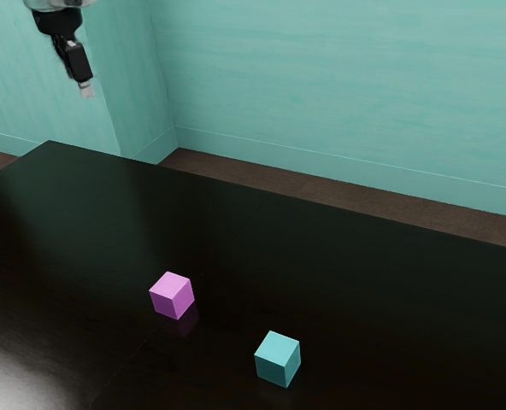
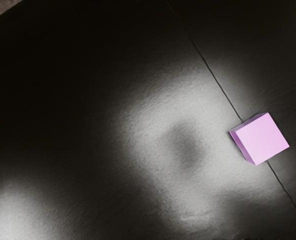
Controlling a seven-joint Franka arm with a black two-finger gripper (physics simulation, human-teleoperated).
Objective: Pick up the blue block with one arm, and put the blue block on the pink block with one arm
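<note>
A blue-green block (image 1: 277, 358) rests on the black table (image 1: 82, 213) near its front edge. The pink block (image 1: 171, 295) sits a short way from it, toward the exterior view's left and a bit farther back. My gripper (image 1: 84, 84) hangs high above the table's far left corner, well away from both blocks and holding nothing. Under my hand the wrist view takes in the pink block (image 2: 260, 138) lying on a thin seam in the tabletop (image 2: 88, 100).
A teal wall (image 1: 338, 77) with a jutting corner stands behind the table, and a brown floor strip (image 1: 364, 196) runs between them. A bright glare patch lies on the tabletop at the exterior view's lower left.
</note>
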